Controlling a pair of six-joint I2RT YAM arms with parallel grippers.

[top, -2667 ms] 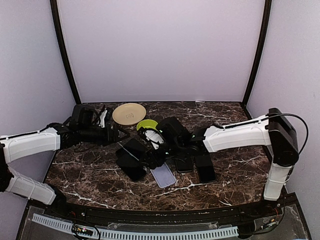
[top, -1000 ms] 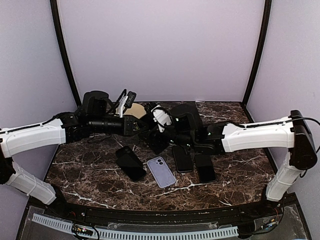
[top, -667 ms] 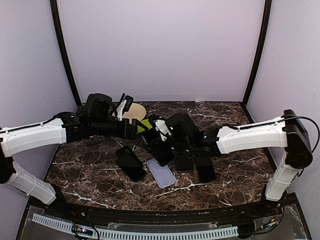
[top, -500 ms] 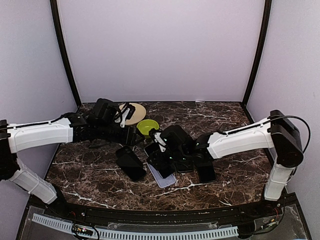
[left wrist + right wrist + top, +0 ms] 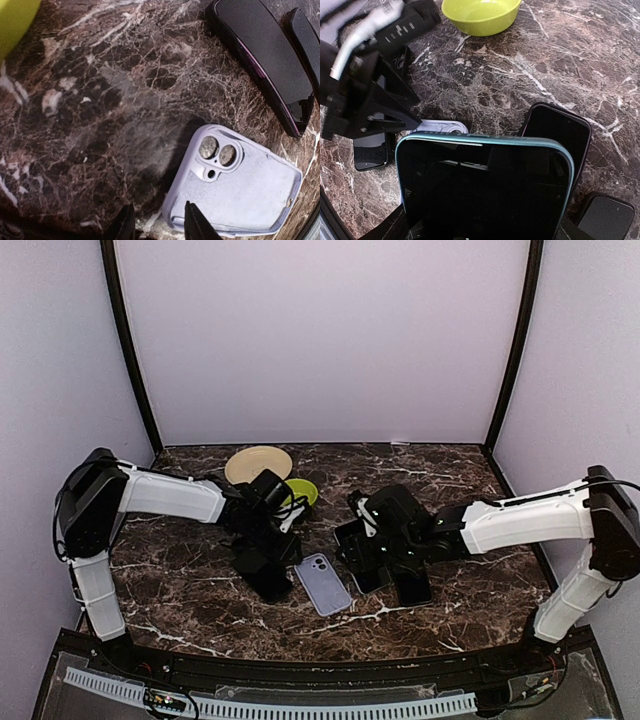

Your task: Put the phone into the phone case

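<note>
The pale lavender phone case [image 5: 325, 583] [image 5: 245, 192] lies hollow side up on the marble, camera cutout toward the back. My left gripper [image 5: 287, 552] [image 5: 157, 227] hangs low at its back-left corner, jaws partly apart: one fingertip [image 5: 194, 225] over the case's rim, the other over bare table. My right gripper [image 5: 362, 545] [image 5: 485, 231] is shut on the phone [image 5: 352, 543] [image 5: 485, 190], a black slab with a teal rim, held tilted just right of the case. In the right wrist view only a corner of the case [image 5: 440, 127] shows behind the phone.
Black phones lie flat: one left of the case [image 5: 262, 575], two to its right [image 5: 368, 575] [image 5: 411, 587]. A green bowl [image 5: 297, 490] [image 5: 482, 15] and a beige plate [image 5: 258, 465] stand behind. Black posts mark the back corners.
My left arm came down from near the plate to the case's corner and its jaws opened, then narrowed. My right gripper carried the phone rightward, off the case.
</note>
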